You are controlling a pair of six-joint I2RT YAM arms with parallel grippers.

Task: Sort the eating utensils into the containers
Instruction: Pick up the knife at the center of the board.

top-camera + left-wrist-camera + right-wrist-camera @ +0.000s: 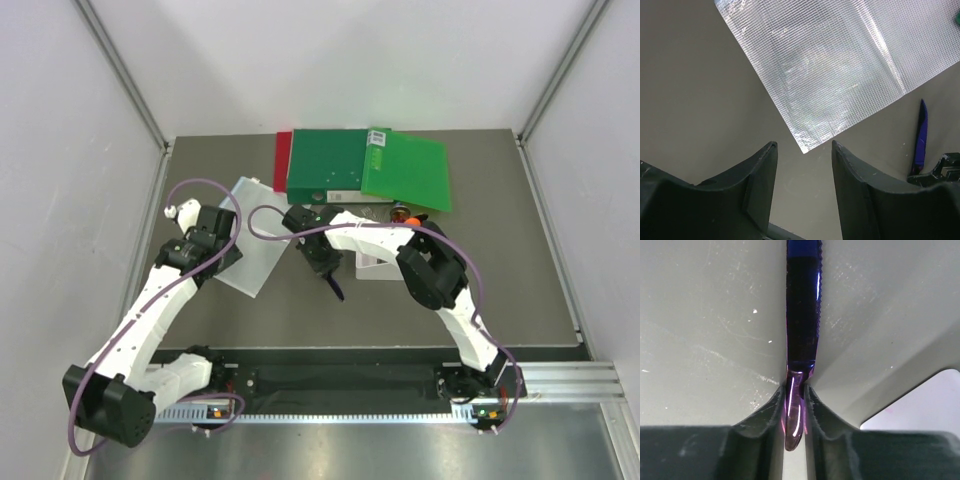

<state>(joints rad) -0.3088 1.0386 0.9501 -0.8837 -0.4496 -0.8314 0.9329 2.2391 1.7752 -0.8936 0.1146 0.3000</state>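
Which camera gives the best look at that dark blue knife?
The right wrist view: the knife appears close up, handle pinched in the right claw. The top view shows a tiny dark sliver; the left wrist, only its blade.

Dark blue knife (803, 315): glossy with a purple sheen, one edge serrated. Handle end is pinched between the right tool (794, 390) fingers, and the blade projects straight ahead of the tool. White bin (372, 265) sits to the right of the tool, partly hidden.
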